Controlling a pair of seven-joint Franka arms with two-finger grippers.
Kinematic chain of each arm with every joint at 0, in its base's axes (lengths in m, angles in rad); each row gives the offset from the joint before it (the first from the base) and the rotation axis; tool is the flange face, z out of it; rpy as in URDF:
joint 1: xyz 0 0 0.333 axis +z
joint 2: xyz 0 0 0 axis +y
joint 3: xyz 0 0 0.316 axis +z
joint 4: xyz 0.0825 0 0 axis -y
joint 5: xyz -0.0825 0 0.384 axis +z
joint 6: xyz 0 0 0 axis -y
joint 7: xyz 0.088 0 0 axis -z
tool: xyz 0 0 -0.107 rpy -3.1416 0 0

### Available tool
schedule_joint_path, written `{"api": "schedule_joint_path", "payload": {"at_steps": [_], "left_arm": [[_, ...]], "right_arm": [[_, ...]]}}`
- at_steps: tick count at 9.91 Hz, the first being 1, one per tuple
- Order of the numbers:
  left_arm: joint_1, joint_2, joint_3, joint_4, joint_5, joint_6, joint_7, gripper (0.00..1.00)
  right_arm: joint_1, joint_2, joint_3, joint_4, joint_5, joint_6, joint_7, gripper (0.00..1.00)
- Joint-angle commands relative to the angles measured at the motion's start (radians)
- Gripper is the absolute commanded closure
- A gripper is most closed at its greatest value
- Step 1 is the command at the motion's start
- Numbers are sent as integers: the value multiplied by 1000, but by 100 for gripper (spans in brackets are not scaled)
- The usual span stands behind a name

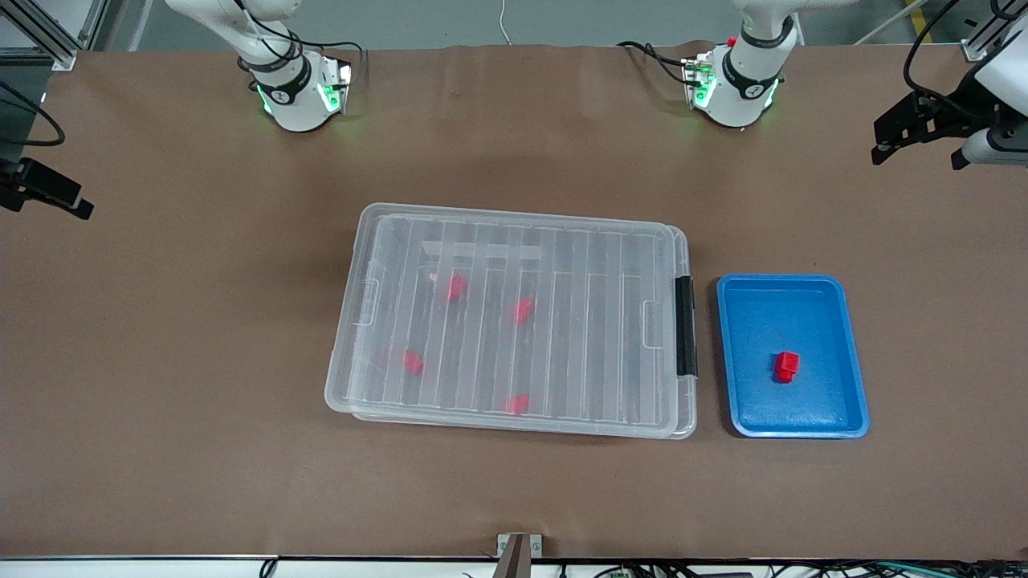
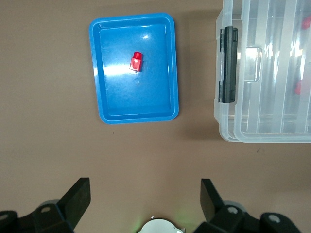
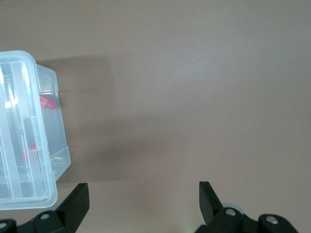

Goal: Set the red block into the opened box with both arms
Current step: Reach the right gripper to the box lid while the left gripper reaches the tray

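Brown paper covers the table [image 1: 161, 361] that we see from above, with two white arms rooted along its far edge. In the middle lies the box [image 1: 514, 321], a large shallow bin of clear plastic. Its ribbed see-through lid [image 1: 482, 265] rests flat on top, so the box is closed. A black latch [image 1: 685, 325] sits on the short side toward the left arm's end of the table. Through the lid we can make out four small red blocks [image 1: 456, 287] scattered inside.

Just beside the latch end, apart from the box, sits a smaller blue tray [image 1: 851, 353]. The red block [image 1: 786, 366] lies inside this tray, a little nearer to the front camera than the tray's middle, and nothing touches it.

The left gripper [image 2: 146, 196] hangs high over bare table at the left arm's end, looking down on the tray and the latch. Its fingers are spread wide with nothing between them. The right gripper [image 3: 144, 196] hangs over bare table at the right arm's end, past the box's unlatched short side. Its fingers also stand wide apart and hold nothing.
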Motion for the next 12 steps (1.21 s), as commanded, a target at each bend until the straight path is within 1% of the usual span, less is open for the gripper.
{"api": "schedule_joint_path", "payload": {"at_steps": [1,3,4,5,6,7,8,10,11,12], "left_arm": [[3,18,-2,-6,20,-16,-9,0],[6,37,6,-5,20,-13,-6,0],[8,79,10,0,21,1,-12,0],[8,147,15,11,59,24,-9,0],[6,195,15,11,89,58,-12,0],[8,238,15,5,89,107,-15,0],[8,304,13,5,86,136,-15,0],[37,419,13,0,87,225,-15,0],[38,464,13,-3,86,266,-15,0],[37,511,13,-5,84,303,-15,0]], "right_arm": [[-2,-15,3,-8,3,-7,-5,0],[-4,-15,3,-8,3,-4,-5,0],[1,-15,4,-17,3,-8,-4,0],[28,-12,6,-36,5,6,4,0],[78,29,6,-37,5,57,9,0],[115,86,6,-42,5,100,9,0],[151,150,6,-42,5,136,13,0],[244,252,7,-65,5,197,97,0],[282,275,7,-108,5,248,105,0],[303,278,7,-172,5,319,110,0]]}}
